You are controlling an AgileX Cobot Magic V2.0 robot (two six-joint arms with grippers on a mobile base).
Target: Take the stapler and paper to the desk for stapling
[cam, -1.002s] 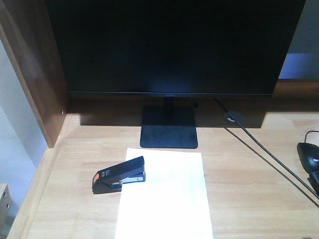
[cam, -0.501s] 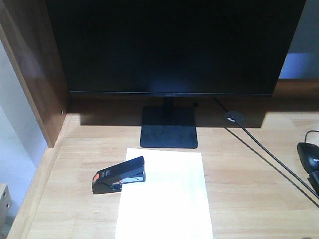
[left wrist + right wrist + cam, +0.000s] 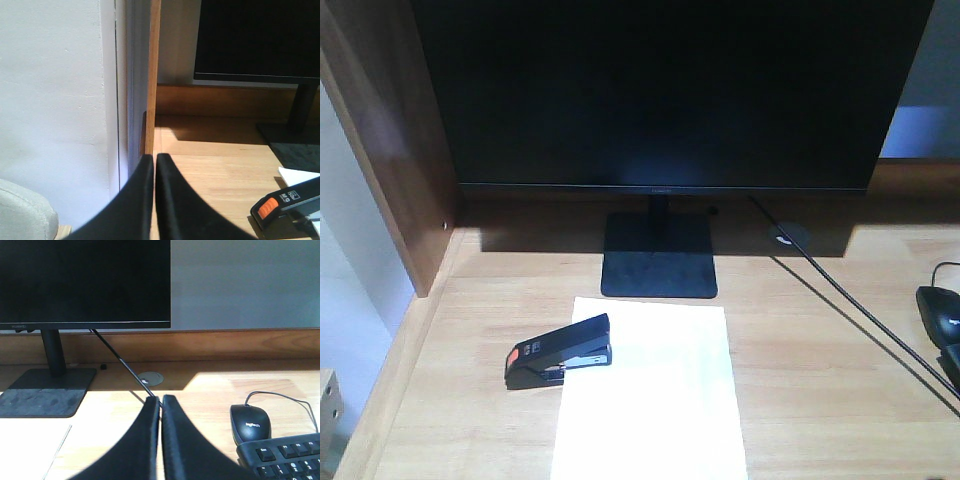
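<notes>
One stapler [image 3: 558, 352] | long axis diagonal | nose right-rearward, overlapping paper [image 3: 652, 392]

Monitor [image 3: 665, 90]: dark screen on a flat black stand base [image 3: 658, 256], ahead of both grippers.
Cable [image 3: 120, 360]: black, slanting from the screen down toward the right gripper's tips.
Grommet [image 3: 150, 378]: round, just beyond those tips.
Mouse [image 3: 250, 424]: black, to their right, touching the keyboard [image 3: 282, 457].
</notes>
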